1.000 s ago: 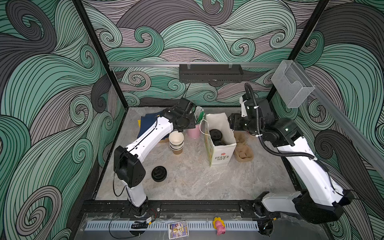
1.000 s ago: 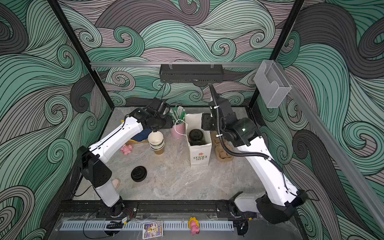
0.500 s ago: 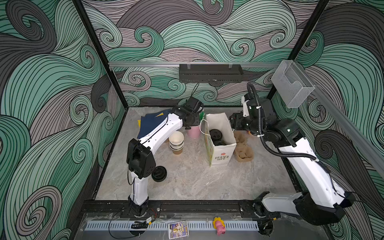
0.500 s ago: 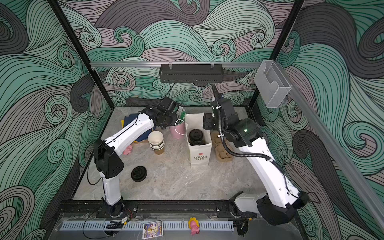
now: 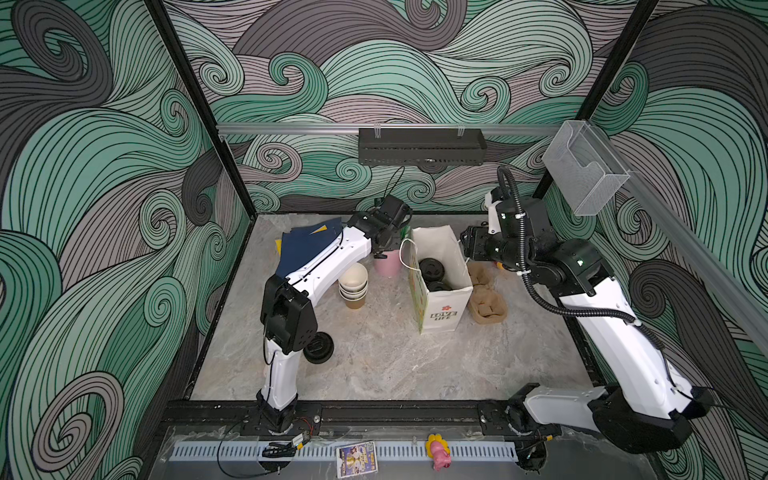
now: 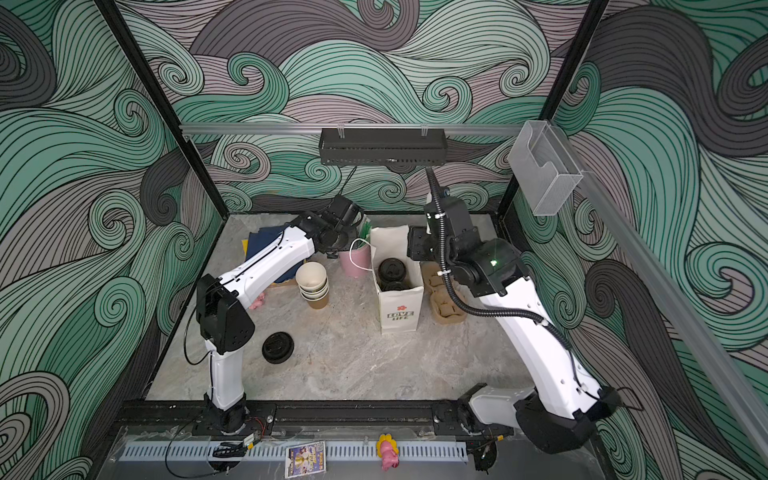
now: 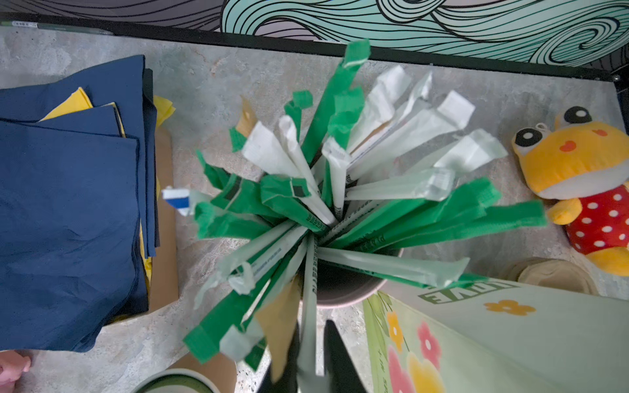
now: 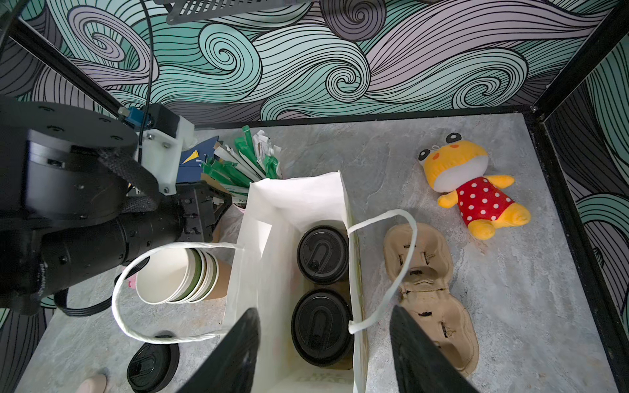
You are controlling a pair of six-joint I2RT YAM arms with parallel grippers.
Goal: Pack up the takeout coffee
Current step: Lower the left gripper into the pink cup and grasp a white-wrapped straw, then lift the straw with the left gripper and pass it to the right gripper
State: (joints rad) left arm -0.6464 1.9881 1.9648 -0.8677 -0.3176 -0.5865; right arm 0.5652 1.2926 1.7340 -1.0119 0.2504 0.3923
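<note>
The left gripper (image 7: 312, 325) pinches one pale straw (image 7: 309, 306) in the pink cup (image 7: 354, 296), at 10 o'clock from the paper bag (image 5: 442, 307); the right gripper (image 8: 325, 311) hangs wide open over the bag, empty. Both coffee cups (image 8: 322, 253) sit inside it, only their black lids (image 8: 321, 328) showing. Grey stone table (image 5: 374, 365), wavy green walls (image 5: 415, 62).

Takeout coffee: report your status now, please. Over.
Left gripper pinches a wrapped straw in the pink cup. Right gripper open at the paper bag. Both lidded cups inside it. No obstruction.
</note>
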